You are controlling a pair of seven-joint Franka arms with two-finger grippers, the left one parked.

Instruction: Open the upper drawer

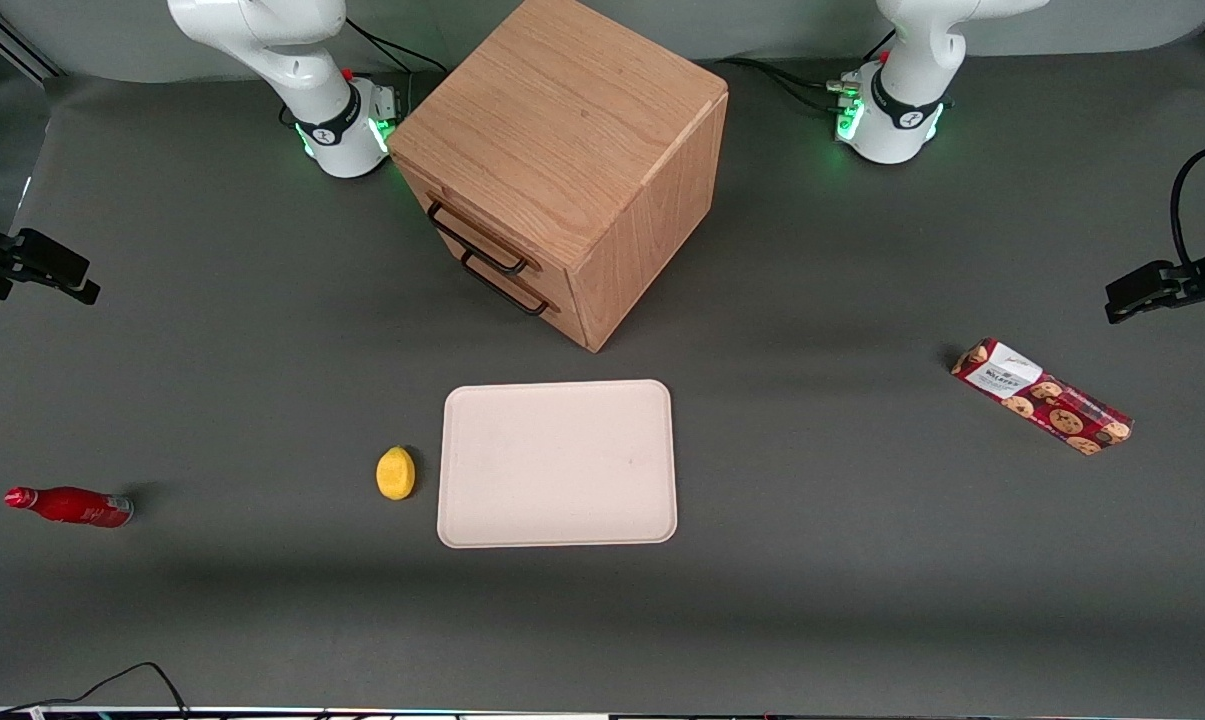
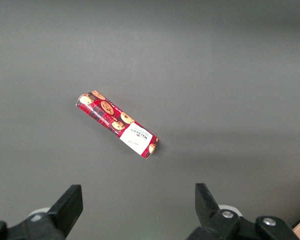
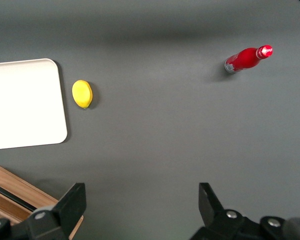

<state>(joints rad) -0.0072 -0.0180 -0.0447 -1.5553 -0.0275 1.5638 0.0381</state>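
Hovering high over bare desk with our claw (image 3: 140,210) released, we could hook the lower twin handle instead of the wide light-oak upper drawer (image 1: 474,236) in the wooden cabinet (image 1: 562,150) near the desk's robot-side edge

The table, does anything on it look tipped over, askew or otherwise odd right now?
The red bottle lies on its side toward the working arm's end. The cookie box lies flat and askew toward the parked arm's end. The wooden cabinet sits turned at an angle, upper drawer shut. The hand hangs open above the table.
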